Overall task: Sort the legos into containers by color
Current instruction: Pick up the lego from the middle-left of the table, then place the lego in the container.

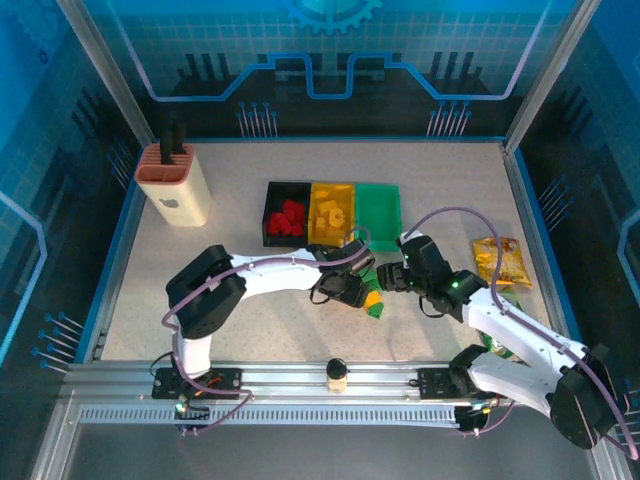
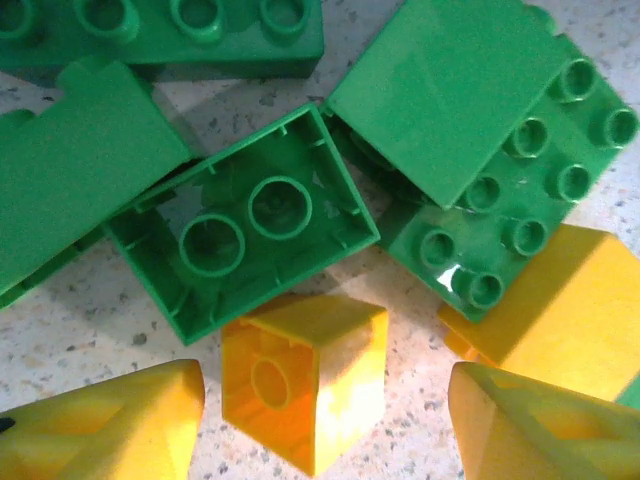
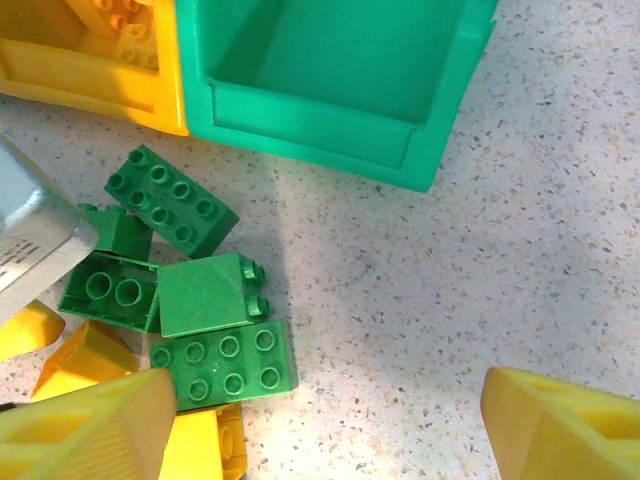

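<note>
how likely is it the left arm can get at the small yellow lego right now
Probably yes. The left claw is open right above the small yellow lego, with a finger on each side of it. The upturned green lego crowds its far edge, but nothing covers it.

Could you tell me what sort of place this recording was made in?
Probably a robotics lab work cell, not a home: the speckled table is fenced by an aluminium frame with blue printed panels, and the left arm and right arm are bolted to a rail.
</note>
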